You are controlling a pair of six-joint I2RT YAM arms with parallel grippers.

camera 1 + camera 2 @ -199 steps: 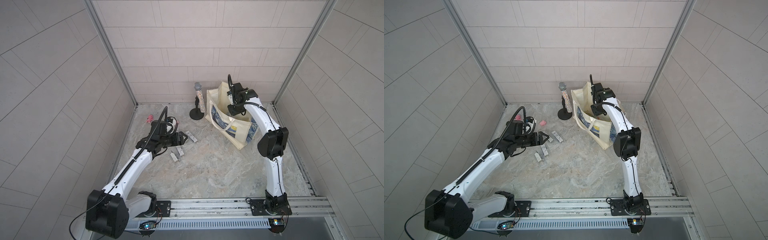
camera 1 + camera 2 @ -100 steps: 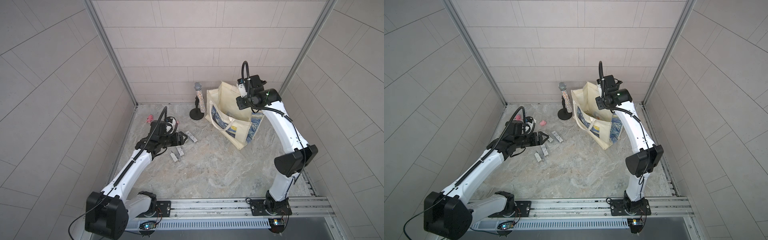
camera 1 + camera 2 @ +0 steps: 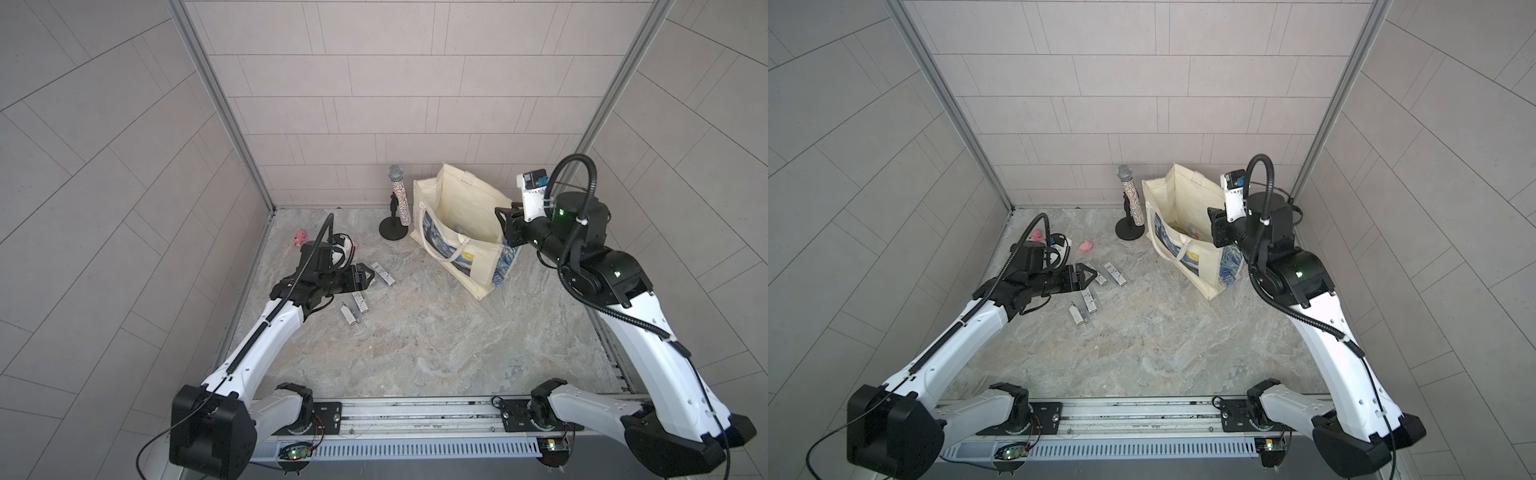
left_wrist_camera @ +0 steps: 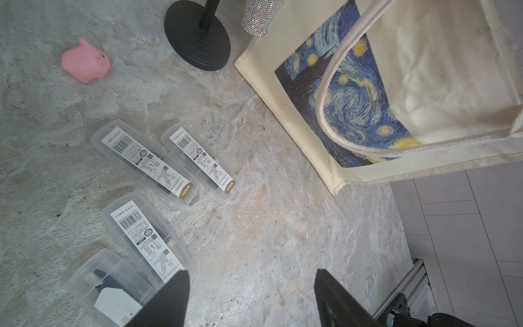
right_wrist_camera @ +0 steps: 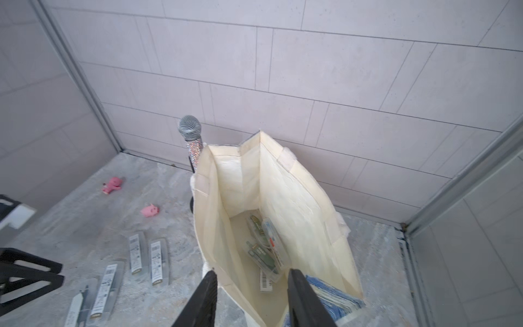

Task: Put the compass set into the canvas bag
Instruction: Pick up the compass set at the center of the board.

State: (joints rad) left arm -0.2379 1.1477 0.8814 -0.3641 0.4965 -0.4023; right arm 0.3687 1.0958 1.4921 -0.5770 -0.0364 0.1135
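Recording one change, on the right side: the right gripper [image 5: 252, 273], a second ago sunk in the mouth of the canvas bag [image 5: 283, 181], has drawn up and back. It now hangs above the bag's end rim nearest its own arm, jaws apart with nothing between them. Item delivered: bagged compass sets [image 5: 264, 246], clear flat cases lying overlapped on the bag's bottom; at least two, exact count not readable. Bag: upright, mouth wide open, just beside the microphone on its stand [image 3: 399, 199]. Items outstanding: four loose compass sets [image 4: 144, 161] on the stone floor [image 3: 415, 332], two side by side and two more close by, all well apart from the bag. Left gripper [image 4: 250, 273]: unmoved over the past second, hovering above those cases, jaws apart, gripping nothing. Unrelated stock: two pink pig toys [image 5: 150, 211] on the floor beyond the cases. Assessment: the right arm's drop-off looks complete and its release finished. The task is part done, and the next fetch probably falls to the left gripper, already poised over the remaining cases.
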